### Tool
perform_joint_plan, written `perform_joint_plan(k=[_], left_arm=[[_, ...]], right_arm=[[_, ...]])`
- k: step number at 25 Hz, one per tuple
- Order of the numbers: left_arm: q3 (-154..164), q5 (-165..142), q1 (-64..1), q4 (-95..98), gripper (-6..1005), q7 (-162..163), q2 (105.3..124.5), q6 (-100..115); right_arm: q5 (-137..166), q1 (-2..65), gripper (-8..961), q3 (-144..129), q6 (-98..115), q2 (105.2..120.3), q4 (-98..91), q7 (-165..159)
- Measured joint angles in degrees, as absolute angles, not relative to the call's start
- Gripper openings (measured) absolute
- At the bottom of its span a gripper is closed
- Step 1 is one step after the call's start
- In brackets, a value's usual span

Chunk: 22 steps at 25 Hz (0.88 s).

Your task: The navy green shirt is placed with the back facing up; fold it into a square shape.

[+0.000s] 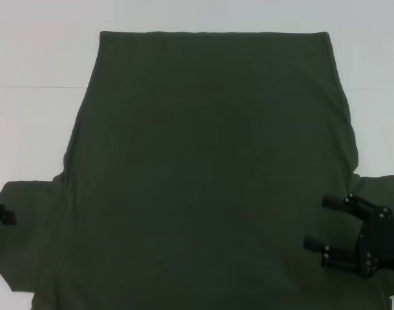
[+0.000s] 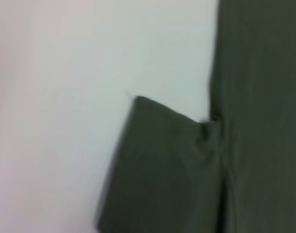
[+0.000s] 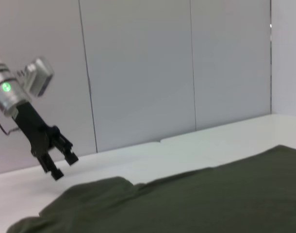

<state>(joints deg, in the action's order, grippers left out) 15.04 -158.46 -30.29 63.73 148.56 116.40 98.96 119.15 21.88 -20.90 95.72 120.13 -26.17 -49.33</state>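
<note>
Nearest, at lower right: right tool (image 1: 323, 232), fingers spread apart and gripping nothing, hovering over the navy green shirt (image 1: 203, 168) beside its right sleeve. Spread flat, plain side up, across the white table (image 1: 35, 58), hem far, sleeves near. Over at the left sleeve (image 2: 157, 170): left tool (image 3: 59, 165), fingers parted too, nothing held (barely poking into the head view at the left edge). Probably about to start the first fold. Best done by pinching each sleeve at its outer edge, lifting both evenly, then carrying inward without dragging the body.
</note>
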Motion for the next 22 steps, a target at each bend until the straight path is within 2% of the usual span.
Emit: perform_joint_plan(k=[22], left_arm=[[14.4,-161.7,-30.7,57.7,861,152.5,116.09,91.7]], right_arm=[[118.6,21.9,913,-21.1,96.5,120.05,-26.6,-49.7]])
